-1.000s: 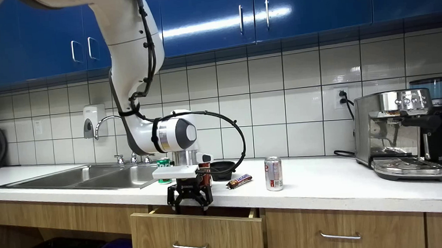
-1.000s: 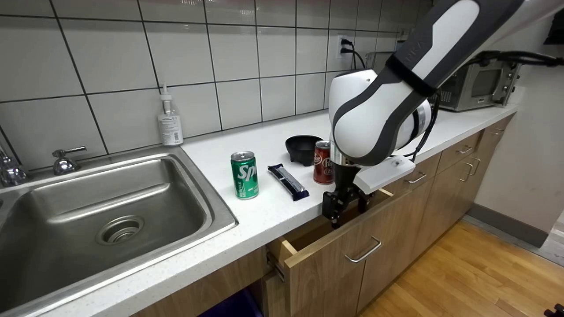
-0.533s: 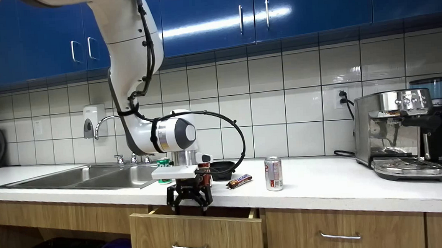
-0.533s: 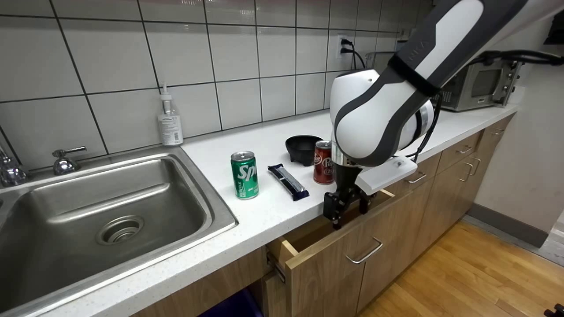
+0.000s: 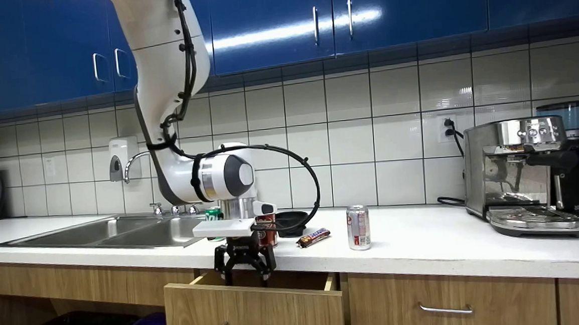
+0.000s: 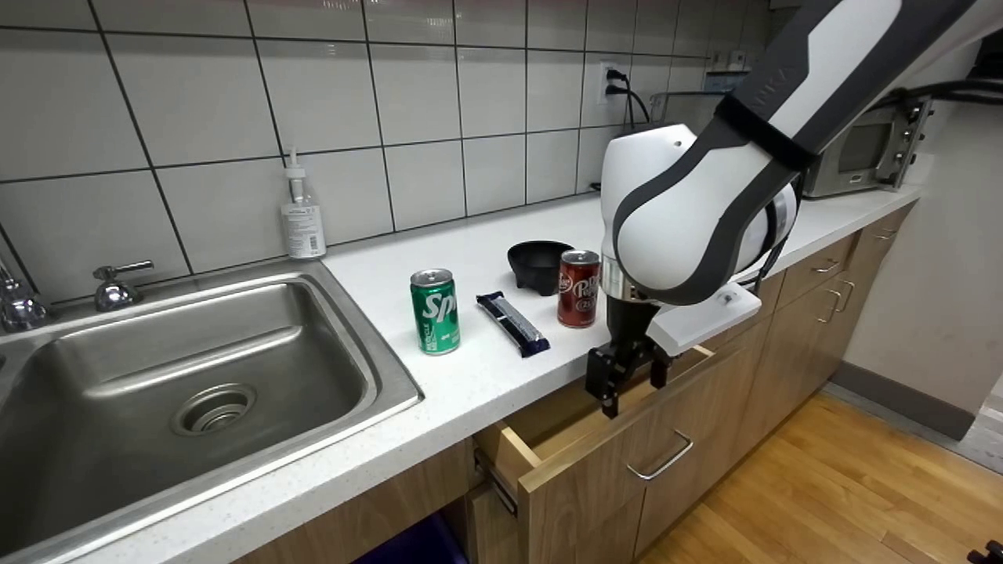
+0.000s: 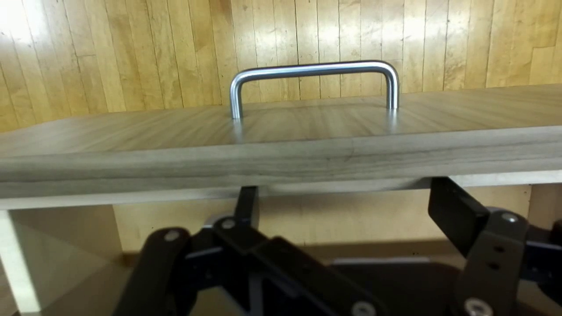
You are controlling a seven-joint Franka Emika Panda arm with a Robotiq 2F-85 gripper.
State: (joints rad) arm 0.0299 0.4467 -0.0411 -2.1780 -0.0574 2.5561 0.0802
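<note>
My gripper (image 5: 247, 279) points down into a partly open wooden drawer, and it also shows in an exterior view (image 6: 635, 395). Its jaws are wide apart with nothing between them. In the wrist view the gripper (image 7: 344, 191) has both fingers (image 7: 454, 210) inside the drawer, at the inner side of the drawer front (image 7: 307, 164). The fingertips look pressed against it or very close; I cannot tell which. The drawer's metal handle (image 7: 316, 70) is on the outer face, beyond the fingers. The visible part of the drawer's inside is bare; the gripper hides some of it.
On the counter stand a green can (image 6: 436, 313), a red can (image 6: 577, 290), a black bowl (image 6: 537, 266) and a dark-wrapped bar (image 6: 513, 325). A brown-wrapped bar (image 5: 313, 237) and silver can (image 5: 358, 227) lie farther along. A sink (image 6: 211, 407) and coffee machine (image 5: 516, 168) flank them.
The drawer has come farther out from the cabinet. My gripper has moved outward with it, away from the wall, its jaws staying wide apart. The cans, bars and bowl have not moved.
</note>
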